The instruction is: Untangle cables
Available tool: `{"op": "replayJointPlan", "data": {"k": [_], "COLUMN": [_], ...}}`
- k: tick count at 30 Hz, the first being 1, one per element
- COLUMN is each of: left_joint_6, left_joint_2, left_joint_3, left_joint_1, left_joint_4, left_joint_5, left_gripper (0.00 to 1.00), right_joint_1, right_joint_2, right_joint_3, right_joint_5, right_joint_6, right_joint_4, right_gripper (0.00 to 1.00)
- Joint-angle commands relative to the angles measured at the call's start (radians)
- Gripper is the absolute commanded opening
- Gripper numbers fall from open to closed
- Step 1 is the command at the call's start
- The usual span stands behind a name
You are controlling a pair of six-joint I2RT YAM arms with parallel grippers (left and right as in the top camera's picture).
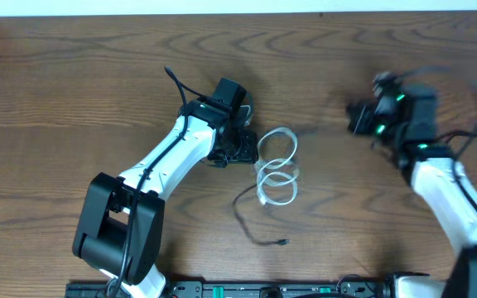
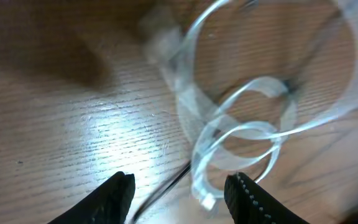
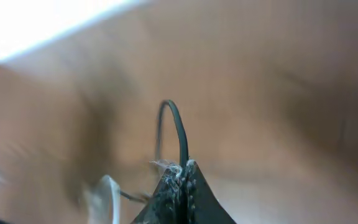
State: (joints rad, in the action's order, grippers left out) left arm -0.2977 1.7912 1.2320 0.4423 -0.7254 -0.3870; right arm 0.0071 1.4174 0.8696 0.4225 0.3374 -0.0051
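Note:
The white cable (image 1: 277, 168) lies in loose overlapping loops at the table's centre. A thin black cable (image 1: 243, 217) trails from under the loops toward the front and ends in a small plug (image 1: 281, 242). My left gripper (image 1: 251, 147) sits just left of the loops. In the left wrist view it (image 2: 182, 199) is open, with the white cable (image 2: 238, 134) and a strand of the black cable (image 2: 166, 186) between and ahead of its fingers. My right gripper (image 1: 356, 118) is blurred, to the right of the loops. It (image 3: 182, 167) is shut on a black cable (image 3: 179, 130) that arches up from its tips.
The wooden table (image 1: 73, 91) ends at a pale far edge (image 1: 222, 10). A black rail (image 1: 263, 290) runs along the front edge between the two arm bases. The arms' own thicker black wires (image 1: 176, 83) stand up behind the left wrist.

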Motion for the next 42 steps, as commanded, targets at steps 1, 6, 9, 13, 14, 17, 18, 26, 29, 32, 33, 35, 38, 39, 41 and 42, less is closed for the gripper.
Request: {"op": "replayJointPlan", "data": {"k": [1,6,9,13,14,17,18,26,29,32,33,35,38,39,41,42], "left_joint_6": [0.010,0.010,0.010,0.010,0.010,0.010,0.010,0.009,0.009,0.009,0.009,0.009,0.009,0.008,-0.014,-0.022], "left_joint_2": [-0.007,-0.007,-0.007,-0.007,-0.007,-0.007,-0.007,-0.007,-0.007,-0.007,-0.007,-0.007,-0.007,-0.007,-0.007,-0.007], "left_joint_3": [0.016,0.016,0.016,0.016,0.016,0.016,0.016,0.016,0.016,0.016,0.016,0.016,0.016,0.016,0.016,0.016], "left_joint_1": [0.009,0.033,0.044,0.048,0.048,0.048,0.047,0.048,0.047,0.047,0.047,0.047,0.048,0.048,0.048,0.048], "left_joint_4": [0.000,0.025,0.039,0.046,0.049,0.064,0.069,0.191,0.264,0.316,0.327,0.343,0.372,0.383,0.401,0.408], "left_joint_5": [0.005,0.006,0.005,0.005,0.005,0.005,0.005,-0.014,-0.071,-0.134,-0.153,-0.191,-0.250,-0.260,-0.261,-0.261], "left_gripper": [0.52,0.52,0.52,0.57,0.58,0.61,0.61,0.66,0.69,0.72,0.72,0.72,0.73,0.73,0.73,0.74], "right_joint_1": [-0.013,0.011,0.013,0.013,0.013,0.013,0.013,0.013,0.013,0.013,0.013,0.013,0.013,0.013,0.014,0.014], "right_joint_2": [-0.109,-0.167,-0.166,-0.167,-0.167,-0.169,-0.170,-0.170,-0.170,-0.170,-0.170,-0.170,-0.170,-0.170,-0.170,-0.170], "right_joint_3": [0.101,0.130,0.130,0.130,0.130,0.130,0.130,0.130,0.130,0.130,0.130,0.130,0.130,0.130,0.130,0.130], "right_joint_5": [0.108,0.213,0.250,0.308,0.321,0.345,0.350,0.375,0.382,0.380,0.375,0.369,0.370,0.370,0.370,0.370], "right_joint_6": [0.047,0.065,0.066,0.078,0.078,0.083,0.104,0.357,0.399,0.402,0.402,0.401,0.402,0.402,0.403,0.403], "right_joint_4": [0.050,0.092,0.079,0.122,0.139,0.236,0.284,0.698,0.794,0.835,0.834,0.830,0.828,0.829,0.834,0.836], "right_gripper": [0.01,0.01,0.01,0.01,0.01,0.01,0.01,0.01,0.01,0.01,0.01,0.01,0.01,0.01,0.01,0.01]}}
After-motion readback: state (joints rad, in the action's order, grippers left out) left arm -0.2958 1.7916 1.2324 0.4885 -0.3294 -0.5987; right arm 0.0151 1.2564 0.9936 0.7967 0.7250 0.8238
